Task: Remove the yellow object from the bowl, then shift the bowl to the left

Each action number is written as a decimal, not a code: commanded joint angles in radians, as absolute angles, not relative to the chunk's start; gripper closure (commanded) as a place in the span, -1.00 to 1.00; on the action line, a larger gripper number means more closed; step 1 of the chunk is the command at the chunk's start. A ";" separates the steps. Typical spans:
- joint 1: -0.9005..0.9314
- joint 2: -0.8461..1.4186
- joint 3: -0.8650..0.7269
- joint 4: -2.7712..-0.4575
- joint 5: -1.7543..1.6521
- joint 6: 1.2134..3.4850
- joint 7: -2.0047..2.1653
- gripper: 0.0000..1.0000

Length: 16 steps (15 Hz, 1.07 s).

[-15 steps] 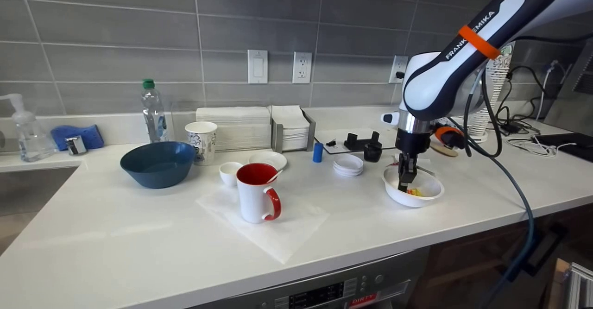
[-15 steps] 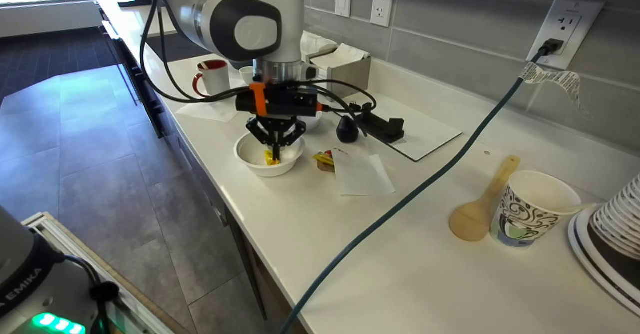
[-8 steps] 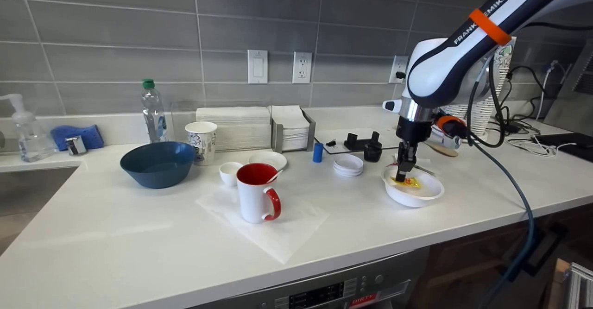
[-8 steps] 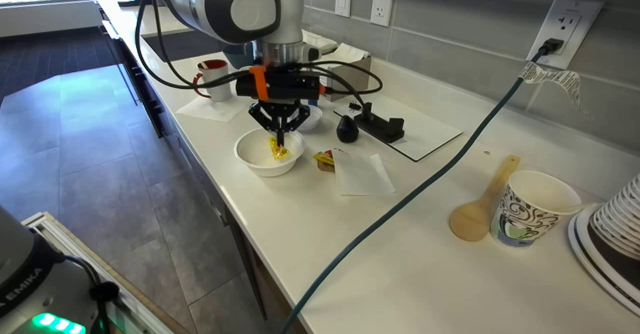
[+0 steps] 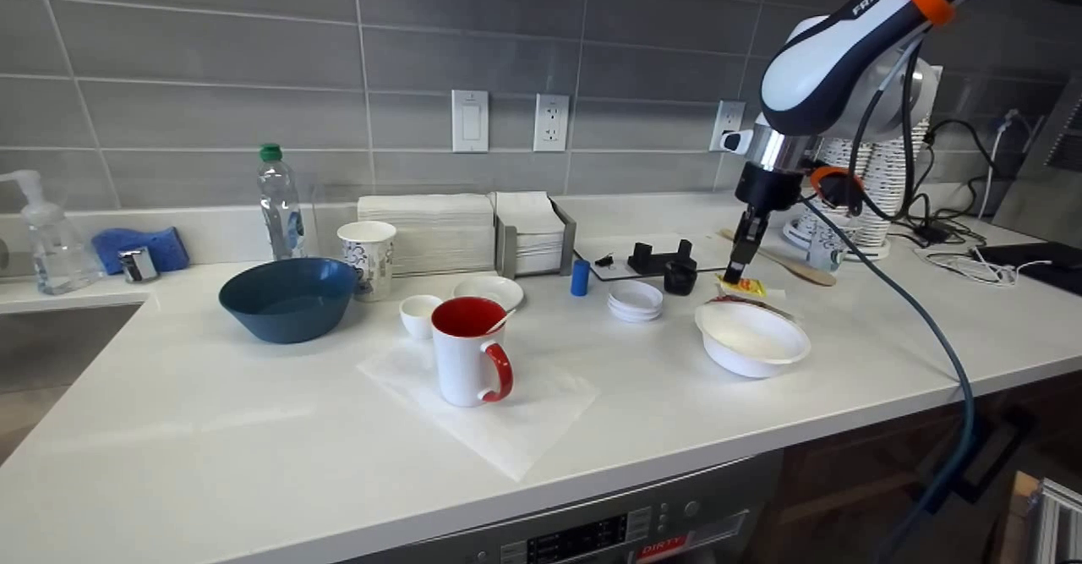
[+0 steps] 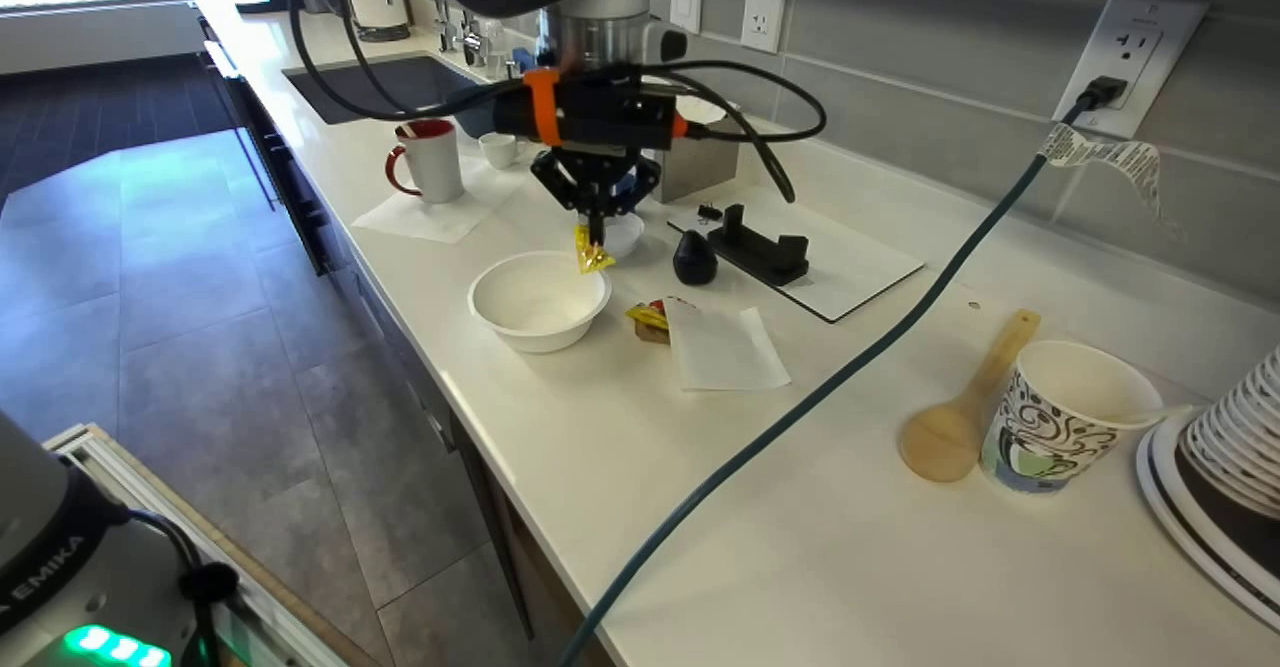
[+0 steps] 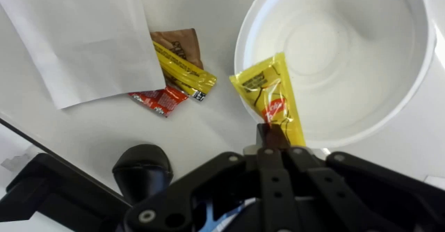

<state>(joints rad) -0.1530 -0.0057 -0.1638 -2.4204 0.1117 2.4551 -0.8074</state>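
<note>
A white surface (image 6: 800,547) runs along a grey tiled wall (image 6: 900,67). Left to right in an exterior view, we see a red-handled mug (image 6: 437,169), left of the fingers (image 6: 597,230) and farther off. Then we come to the white bowl (image 6: 530,299), below the fingers and just to their left. The fingers pinch a yellow packet (image 6: 594,259), held up out of the bowl near its rim. Right of them we find a rounded black object (image 6: 695,260), more packets (image 6: 649,318) partly under white paper (image 6: 730,352), and, well apart, a wooden spoon (image 6: 940,439) beside a patterned cup (image 6: 1045,419).
</note>
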 commanded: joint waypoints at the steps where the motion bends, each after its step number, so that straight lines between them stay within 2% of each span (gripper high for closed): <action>1: -0.166 0.047 -0.175 -2.359 0.148 2.466 -0.754 1.00; 10: -0.176 0.187 -0.177 -2.339 -0.002 2.664 -0.512 1.00; 11: -0.171 0.197 -0.188 -2.338 -0.055 2.666 -0.458 0.48; 12: -0.172 0.198 -0.190 -2.333 -0.082 2.638 -0.429 0.46; 16: -0.186 0.155 -0.169 -2.336 -0.067 2.578 -0.429 -0.07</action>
